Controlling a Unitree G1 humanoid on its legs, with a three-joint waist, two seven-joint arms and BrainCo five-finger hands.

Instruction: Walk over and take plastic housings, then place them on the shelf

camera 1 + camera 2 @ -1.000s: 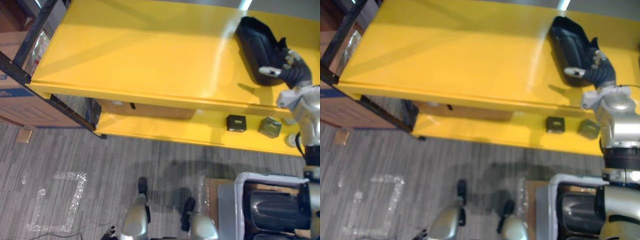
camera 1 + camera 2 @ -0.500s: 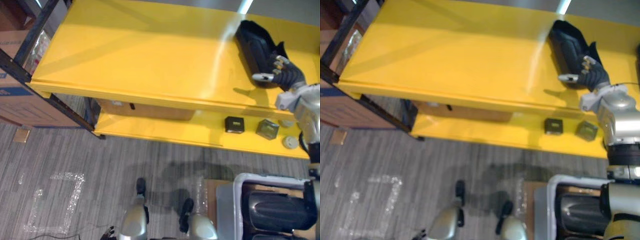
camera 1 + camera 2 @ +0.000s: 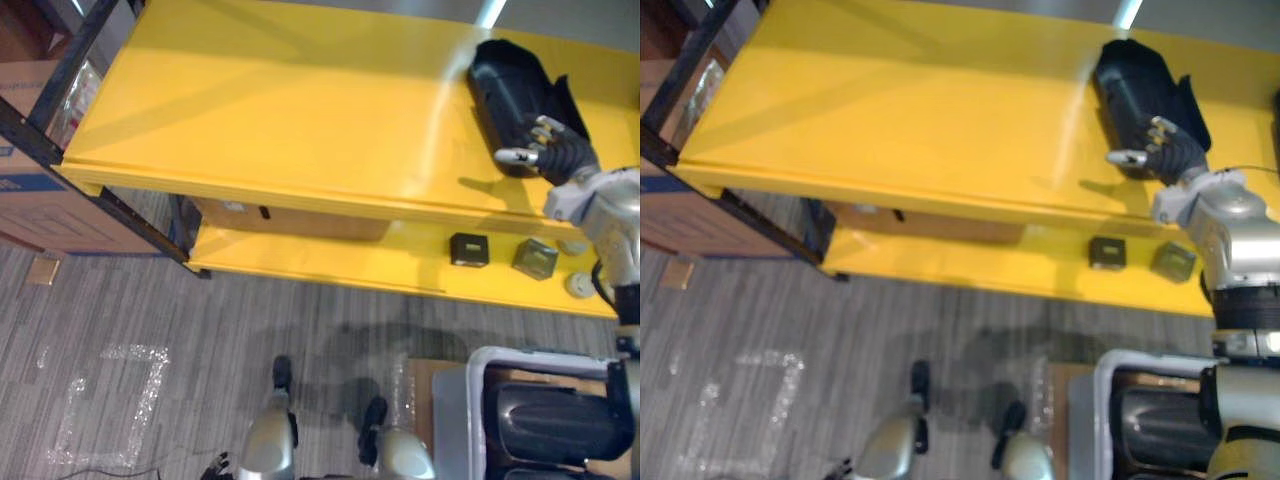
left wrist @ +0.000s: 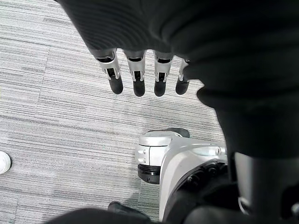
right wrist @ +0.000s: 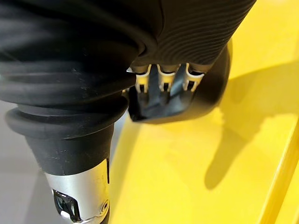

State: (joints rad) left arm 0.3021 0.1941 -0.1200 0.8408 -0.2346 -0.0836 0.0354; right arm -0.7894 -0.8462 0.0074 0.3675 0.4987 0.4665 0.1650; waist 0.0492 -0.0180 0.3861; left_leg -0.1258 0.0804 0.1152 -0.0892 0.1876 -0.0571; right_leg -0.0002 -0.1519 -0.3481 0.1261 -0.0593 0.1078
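Note:
A black plastic housing (image 3: 505, 75) lies on the yellow top shelf (image 3: 280, 110) near its right end. My right hand (image 3: 558, 155) hovers at the housing's near end, open, its fingers (image 5: 161, 79) relaxed in front of the housing (image 5: 210, 88) and holding nothing. A second dark housing (image 3: 550, 420) rests in the white bin (image 3: 470, 390) at the lower right. My left hand (image 4: 135, 79) hangs low over the carpet, open with straight fingers.
On the lower yellow shelf stand a small black box (image 3: 470, 248), a grey box (image 3: 537, 257) and a round disc (image 3: 580, 285). Cardboard boxes (image 3: 30, 200) and a dark rack post (image 3: 60, 70) are at the left. A tape square (image 3: 110, 400) marks the carpet.
My right hand has shifted a little sideways at the housing's near end. The housing stays lying on the top shelf. The left hand has not moved.

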